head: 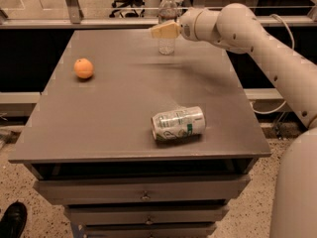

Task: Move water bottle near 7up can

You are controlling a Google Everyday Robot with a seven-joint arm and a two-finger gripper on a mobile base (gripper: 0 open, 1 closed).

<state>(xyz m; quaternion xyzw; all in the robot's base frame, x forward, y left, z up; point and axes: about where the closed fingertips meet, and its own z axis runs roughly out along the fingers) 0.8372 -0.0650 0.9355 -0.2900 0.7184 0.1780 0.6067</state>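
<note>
Clear plastic water bottle (167,42) stands upright on the surface (99,113) just behind the gripper (154,31), whose hold I cannot tell, while the 7up can (178,123) lies well apart toward the near edge, so the whole carry seems left to do.

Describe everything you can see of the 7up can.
The 7up can lies on its side toward the front right of the grey table, its long axis running roughly left to right. It looks like silver-white aluminium with green markings and a slightly dented body. Only the tabletop touches it. The claw is far from it, at the table's back edge by the water bottle.
</note>
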